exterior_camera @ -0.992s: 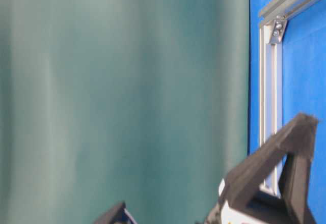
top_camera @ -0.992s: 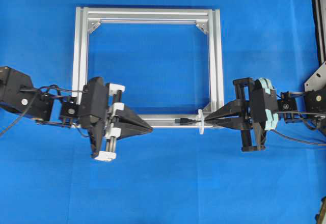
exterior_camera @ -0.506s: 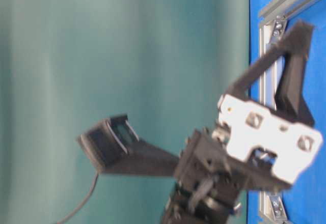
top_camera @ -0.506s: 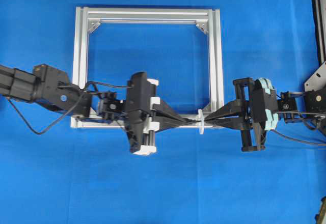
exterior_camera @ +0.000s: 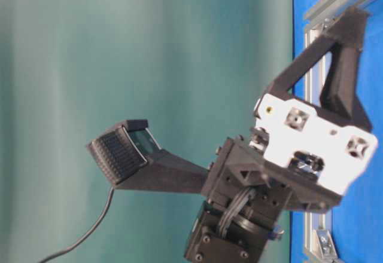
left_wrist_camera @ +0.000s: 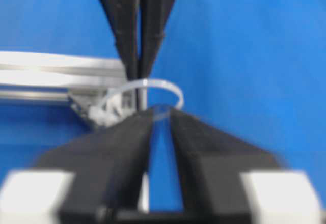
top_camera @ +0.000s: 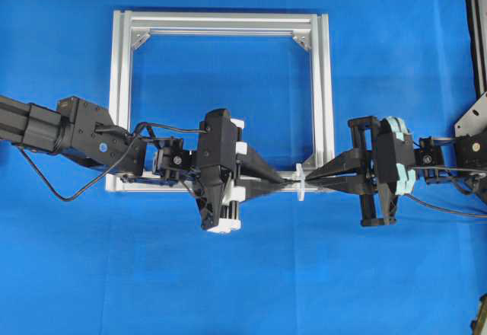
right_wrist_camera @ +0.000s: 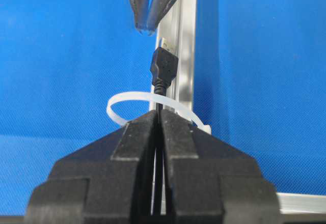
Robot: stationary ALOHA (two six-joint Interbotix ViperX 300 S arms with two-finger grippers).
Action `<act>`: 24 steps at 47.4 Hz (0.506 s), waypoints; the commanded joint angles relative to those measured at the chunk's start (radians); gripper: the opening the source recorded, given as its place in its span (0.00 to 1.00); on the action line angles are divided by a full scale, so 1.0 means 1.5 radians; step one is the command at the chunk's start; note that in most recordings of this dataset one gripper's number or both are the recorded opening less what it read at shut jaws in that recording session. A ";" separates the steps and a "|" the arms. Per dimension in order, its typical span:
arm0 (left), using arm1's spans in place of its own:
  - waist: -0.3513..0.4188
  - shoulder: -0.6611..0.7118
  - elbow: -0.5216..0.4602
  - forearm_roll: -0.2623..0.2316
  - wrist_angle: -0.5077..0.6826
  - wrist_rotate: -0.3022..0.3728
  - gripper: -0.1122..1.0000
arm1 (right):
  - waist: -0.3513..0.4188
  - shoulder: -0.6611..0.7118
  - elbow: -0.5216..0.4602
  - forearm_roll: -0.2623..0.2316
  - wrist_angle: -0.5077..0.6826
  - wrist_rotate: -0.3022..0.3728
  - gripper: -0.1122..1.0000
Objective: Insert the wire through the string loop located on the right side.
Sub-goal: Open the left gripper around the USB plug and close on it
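The white string loop (top_camera: 300, 183) stands on the near bar of the silver frame (top_camera: 221, 23), at its right end. The wire's black plug (right_wrist_camera: 164, 66) has passed through the loop (right_wrist_camera: 130, 95) and lies along the bar. My right gripper (top_camera: 310, 180) is shut on the thin wire just behind the loop (left_wrist_camera: 153, 81); its jaws (right_wrist_camera: 160, 113) pinch the cable. My left gripper (top_camera: 293, 186) points at the loop from the other side. Its tips (right_wrist_camera: 147, 29) hover just past the plug's end, a narrow gap between them (left_wrist_camera: 162, 113), holding nothing.
The frame's right bar (top_camera: 326, 91) runs back from the loop. A black rail and metal bracket (top_camera: 473, 114) stand at the table's right edge. The left arm (top_camera: 76, 129) lies across the frame's near-left corner. Blue cloth covers the table.
My left gripper has swept right along the frame's near bar, from about its middle up to the loop. The right gripper and the wire have stayed put.
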State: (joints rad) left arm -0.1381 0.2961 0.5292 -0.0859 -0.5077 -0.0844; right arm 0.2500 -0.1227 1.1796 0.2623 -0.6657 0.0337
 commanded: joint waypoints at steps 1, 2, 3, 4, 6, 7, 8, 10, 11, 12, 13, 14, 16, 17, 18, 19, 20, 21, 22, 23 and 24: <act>0.001 -0.010 -0.011 0.002 0.000 -0.001 0.34 | -0.001 -0.004 -0.010 0.001 -0.008 -0.001 0.08; 0.001 -0.010 -0.011 0.002 0.001 -0.001 0.39 | -0.001 -0.004 -0.009 0.000 -0.008 -0.001 0.08; 0.001 -0.010 -0.011 0.002 0.002 -0.001 0.45 | -0.001 -0.004 -0.009 0.001 -0.008 -0.001 0.08; 0.001 -0.010 -0.011 0.002 0.003 -0.001 0.51 | -0.001 -0.004 -0.009 0.000 -0.008 -0.001 0.08; 0.001 -0.011 -0.011 0.003 0.004 -0.001 0.64 | -0.001 -0.004 -0.009 0.001 -0.008 -0.001 0.08; 0.001 -0.010 -0.011 0.002 0.005 -0.001 0.69 | -0.001 -0.004 -0.009 0.001 -0.008 -0.001 0.08; 0.001 -0.011 -0.011 0.002 0.006 -0.001 0.76 | -0.001 -0.004 -0.010 0.001 -0.008 -0.001 0.08; 0.002 -0.011 -0.011 0.002 0.006 -0.001 0.84 | -0.001 -0.004 -0.010 0.000 -0.008 -0.001 0.08; 0.002 -0.011 -0.011 0.002 0.006 -0.001 0.88 | -0.001 -0.004 -0.010 0.001 -0.008 -0.001 0.08; 0.002 -0.011 -0.011 0.002 0.006 -0.001 0.91 | 0.000 -0.004 -0.010 0.001 -0.008 -0.001 0.08; 0.002 -0.011 -0.011 0.002 0.006 -0.001 0.93 | -0.001 -0.004 -0.010 0.001 -0.008 -0.001 0.08; 0.002 -0.010 -0.011 0.002 0.006 -0.001 0.93 | -0.001 -0.004 -0.010 0.001 -0.008 -0.001 0.08; 0.002 -0.011 -0.011 0.002 0.006 -0.001 0.93 | -0.001 -0.004 -0.010 0.001 -0.008 -0.001 0.08; 0.002 -0.011 -0.012 0.002 0.006 -0.001 0.93 | -0.001 -0.004 -0.010 0.001 -0.008 -0.001 0.08; 0.002 -0.010 -0.012 0.003 0.006 -0.001 0.93 | 0.000 -0.004 -0.010 0.001 -0.008 -0.001 0.08; 0.002 -0.011 -0.012 0.002 0.006 -0.001 0.92 | -0.001 -0.004 -0.010 0.001 -0.008 -0.001 0.08; 0.002 -0.011 -0.012 0.003 0.006 -0.001 0.92 | -0.001 -0.004 -0.010 0.001 -0.008 -0.001 0.08; 0.002 -0.011 -0.012 0.003 0.006 -0.001 0.92 | -0.001 -0.004 -0.010 0.001 -0.008 -0.001 0.08; 0.002 -0.010 -0.012 0.002 0.006 -0.001 0.92 | 0.000 -0.004 -0.010 0.001 -0.008 -0.001 0.08; 0.002 -0.011 -0.012 0.002 0.006 -0.001 0.92 | -0.001 -0.004 -0.010 0.001 -0.008 -0.001 0.08; 0.002 -0.010 -0.012 0.002 0.006 -0.001 0.92 | -0.001 -0.004 -0.010 0.001 -0.008 -0.001 0.08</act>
State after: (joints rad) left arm -0.1365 0.2961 0.5292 -0.0844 -0.4939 -0.0859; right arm 0.2500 -0.1227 1.1796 0.2623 -0.6657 0.0337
